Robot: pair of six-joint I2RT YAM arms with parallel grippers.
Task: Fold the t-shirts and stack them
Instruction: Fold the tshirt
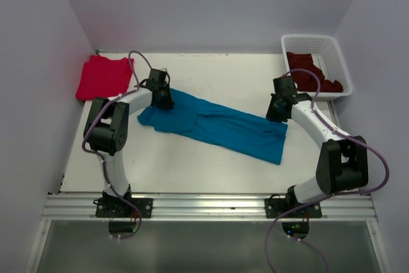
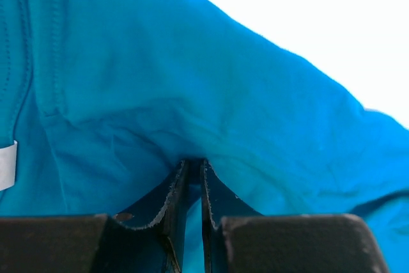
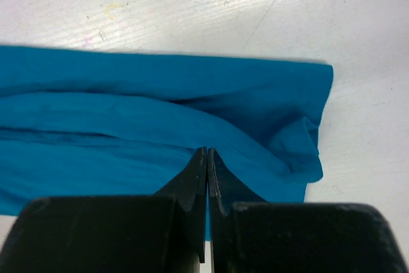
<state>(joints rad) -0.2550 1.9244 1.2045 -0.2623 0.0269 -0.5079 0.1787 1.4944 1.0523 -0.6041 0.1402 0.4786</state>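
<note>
Left gripper (image 1: pixel 163 101) pinches the teal shirt (image 1: pixel 217 126) at its collar end, jaws nearly closed on cloth; right gripper (image 1: pixel 277 112) hovers shut above the hem end. Once the hem is gripped too, lifting both together — evenly, shirt taut — should fold cleanly mid-table.

Evenly and softly lit from above; faint shadows only under the arms in the top view. Blown out to pure white at 1 o'clock in the left wrist view, above the teal shirt (image 2: pixel 192 94). Blurred black fingers (image 3: pixel 198 190) at 6 o'clock in both wrist views.
</note>
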